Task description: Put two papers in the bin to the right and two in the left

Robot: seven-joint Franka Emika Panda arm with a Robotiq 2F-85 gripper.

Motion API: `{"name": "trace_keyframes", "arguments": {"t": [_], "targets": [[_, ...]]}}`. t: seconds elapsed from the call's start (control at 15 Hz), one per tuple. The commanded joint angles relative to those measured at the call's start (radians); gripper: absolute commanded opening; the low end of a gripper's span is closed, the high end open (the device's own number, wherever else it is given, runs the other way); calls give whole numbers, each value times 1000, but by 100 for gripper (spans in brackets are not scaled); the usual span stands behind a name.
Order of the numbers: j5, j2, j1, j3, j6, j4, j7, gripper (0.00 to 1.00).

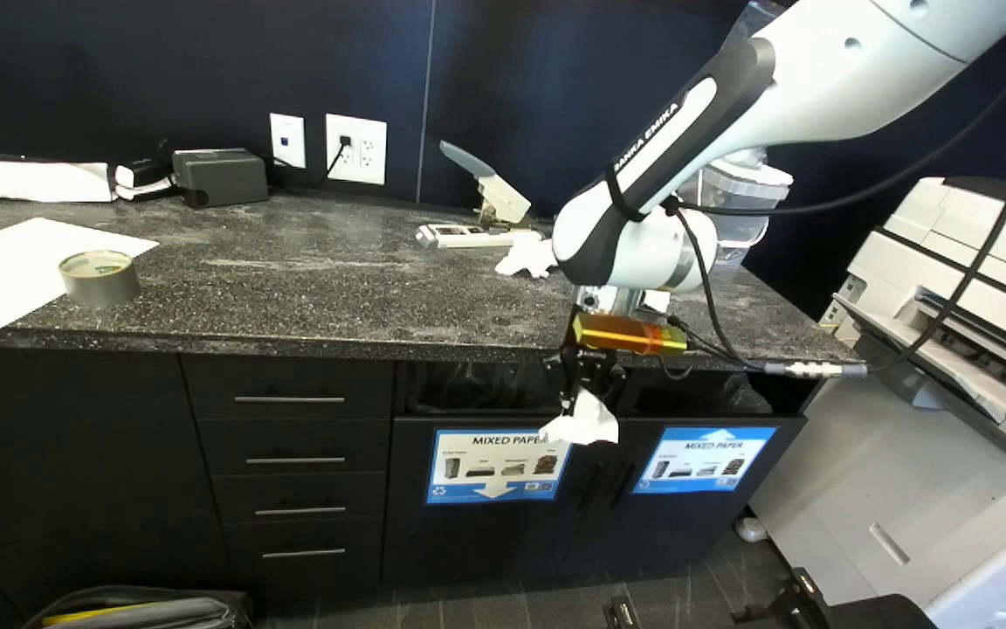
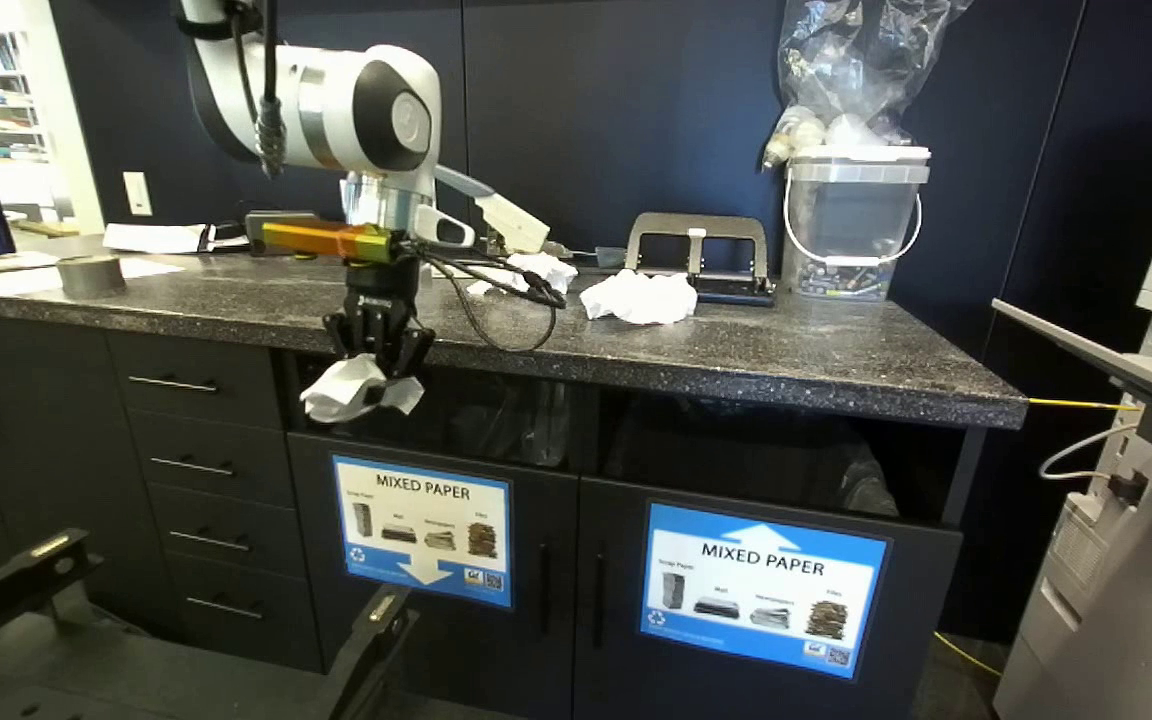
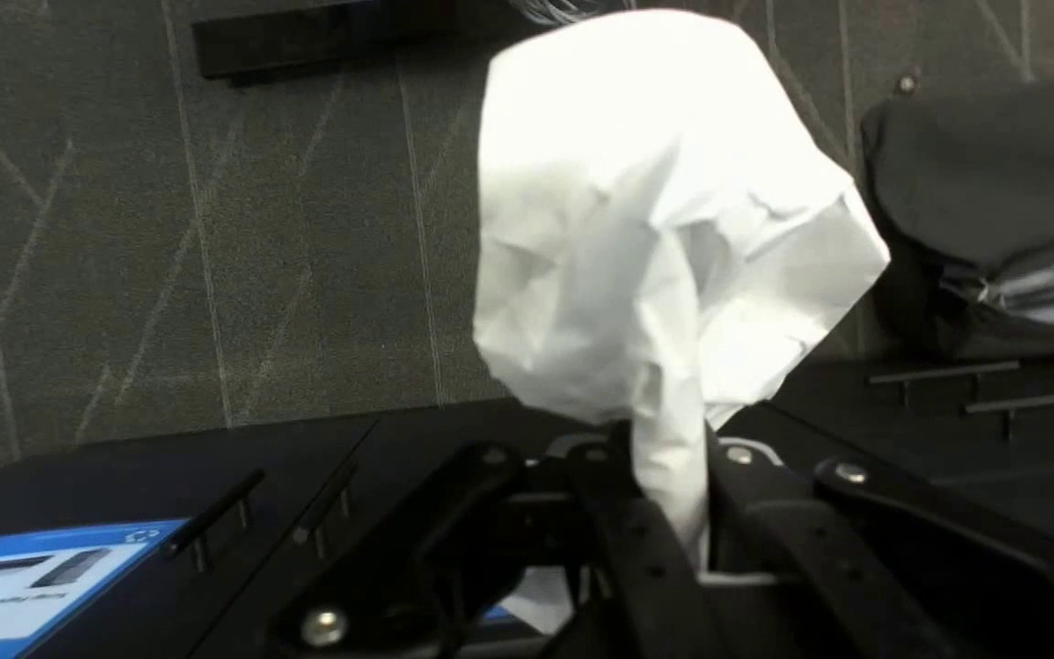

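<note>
A crumpled white paper wad (image 3: 646, 220) is pinched between the narrow-set jaws of the black two-fingered gripper (image 2: 383, 364), in front of the black cabinet compartment (image 2: 540, 500) with the blue-framed pale sign (image 2: 424, 530), while two more crumpled white wads (image 2: 640, 297) are seen on the dark speckled countertop (image 2: 786, 345).

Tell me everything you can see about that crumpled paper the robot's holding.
The crumpled paper looks thin, white and creased, with a broad, puffy part and a narrow fold pinched in the hand. It hangs below the hand, in front of the cabinet, above the floor. Only the hand visibly touches it; no print shows.
</note>
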Motion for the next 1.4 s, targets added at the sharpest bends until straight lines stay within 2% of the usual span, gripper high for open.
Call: {"name": "trace_keyframes", "arguments": {"t": [0.0, 0.2, 0.47, 0.67, 0.8, 0.87, 1.07, 1.33], "targets": [[-75, -10, 13, -10, 149, -130, -105, 2], [-161, 39, 6, -33, 284, -168, -170, 2], [-236, 118, -58, -46, 497, -191, -333, 2], [-257, 184, -140, -17, 644, -178, -440, 2], [-299, 226, -170, -20, 762, -171, -494, 2], [-315, 254, -221, 17, 814, -154, -523, 2], [-391, 333, -286, 62, 931, -98, -553, 2], [-470, 440, -259, 34, 1090, -8, -560, 2]]}}
